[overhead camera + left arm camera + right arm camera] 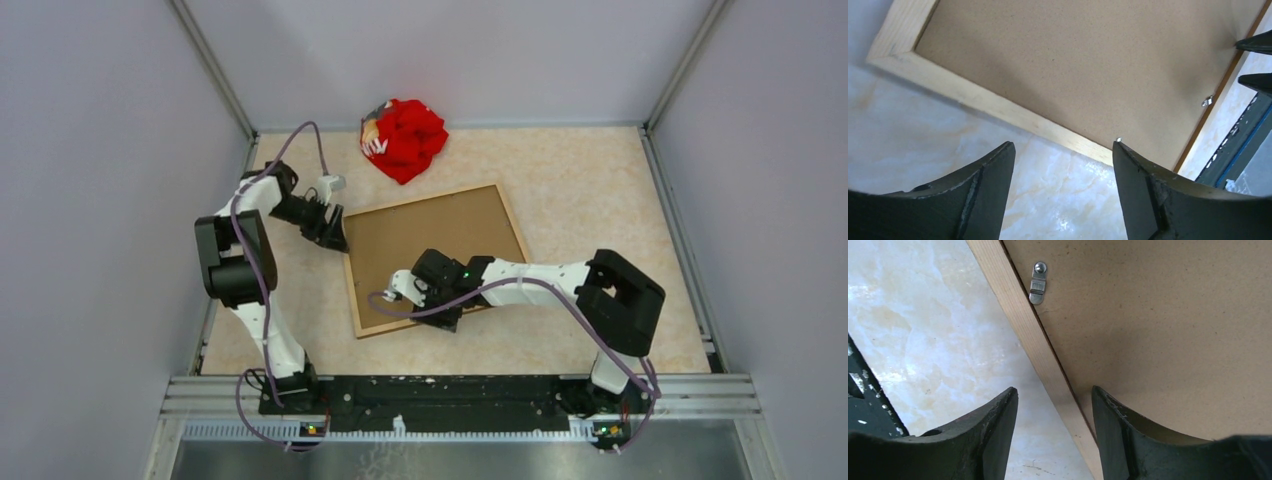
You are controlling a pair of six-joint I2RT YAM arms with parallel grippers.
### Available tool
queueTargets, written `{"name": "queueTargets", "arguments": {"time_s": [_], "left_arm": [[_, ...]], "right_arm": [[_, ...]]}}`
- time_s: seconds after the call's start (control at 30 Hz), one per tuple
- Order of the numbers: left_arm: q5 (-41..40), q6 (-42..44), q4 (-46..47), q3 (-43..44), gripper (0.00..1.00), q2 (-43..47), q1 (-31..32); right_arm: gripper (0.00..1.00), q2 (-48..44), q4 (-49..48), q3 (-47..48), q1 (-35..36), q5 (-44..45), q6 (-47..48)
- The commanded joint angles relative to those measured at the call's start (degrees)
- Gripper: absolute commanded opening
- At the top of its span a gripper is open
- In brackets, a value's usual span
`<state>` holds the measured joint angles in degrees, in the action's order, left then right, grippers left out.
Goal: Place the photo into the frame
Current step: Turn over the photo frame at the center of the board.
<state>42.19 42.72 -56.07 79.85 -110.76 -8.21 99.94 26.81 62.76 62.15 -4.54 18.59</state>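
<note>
L gripper [1063, 147] & R gripper [1054, 392] both spread at rim of thin brown wooden frame [352, 275], brown backing board [430, 235] inside it. Risk: finger snags small metal clip [1037, 284], frame skids.

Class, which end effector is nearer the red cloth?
Left. The left end effector is at the frame's left edge, closer to the red cloth; the right end effector is at its near edge.

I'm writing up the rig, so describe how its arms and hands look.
The left arm and right arm have white links, bulky black joints and a looping purple cable each. The left hand and right hand are black, with two curved, tapering fingers.
</note>
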Motion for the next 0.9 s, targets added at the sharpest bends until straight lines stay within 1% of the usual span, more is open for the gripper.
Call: {"name": "queueTargets", "arguments": {"time_s": [0.0, 0.1, 0.17, 0.23, 0.3, 0.4, 0.5, 0.57, 0.63, 0.67, 0.87], "left_arm": [[3.86, 3.82, -5.78, 2.72, 0.79, 4.88, -2.49], [4.53, 5.49, -8.08, 1.91, 0.81, 7.92, -2.61], [5.10, 6.19, -9.24, 1.68, 0.82, 10.29, -2.67], [5.54, 7.08, -10.63, 1.95, 0.82, 12.75, -2.62], [6.22, 8.34, -12.21, 2.57, 0.83, 15.07, -2.60], [8.00, 10.52, -14.22, 3.15, 0.84, 18.21, -2.71], [9.66, 12.38, -16.99, 4.57, 0.84, 21.15, -2.69], [10.35, 14.78, -17.68, 3.66, 0.85, 23.88, -2.74], [10.19, 18.02, -17.01, 0.77, 0.85, 28.10, -2.70], [9.75, 19.86, -16.20, -2.00, 0.86, 30.20, -2.69], [8.39, 37.26, -13.17, -14.77, 0.87, 44.66, -2.64]], "right_arm": [[0.55, 2.22, -1.44, 1.69, 0.79, 2.70, 3.00], [0.51, 2.88, -1.78, 1.38, 1.50, 3.48, 3.29], [0.44, 3.20, -2.37, 1.00, 1.73, 3.90, 3.02], [0.27, 3.88, -2.81, 1.08, 1.75, 4.09, 2.22], [0.13, 4.51, -3.50, 1.19, 1.88, 4.18, 1.15], [0.00, 5.39, -4.24, 1.97, 1.84, 4.26, -0.35], [0.00, 5.78, -4.03, 4.04, 1.77, 4.14, -1.99], [0.00, 5.49, -3.51, 6.12, 1.60, 4.10, -3.21], [0.00, 5.25, -1.89, 9.53, 0.66, 2.58, -5.30], [0.00, 5.08, -0.71, 12.12, -0.09, 1.39, -6.49], [0.00, 3.47, 1.72, 20.94, -3.99, -5.06, -12.57]]}}
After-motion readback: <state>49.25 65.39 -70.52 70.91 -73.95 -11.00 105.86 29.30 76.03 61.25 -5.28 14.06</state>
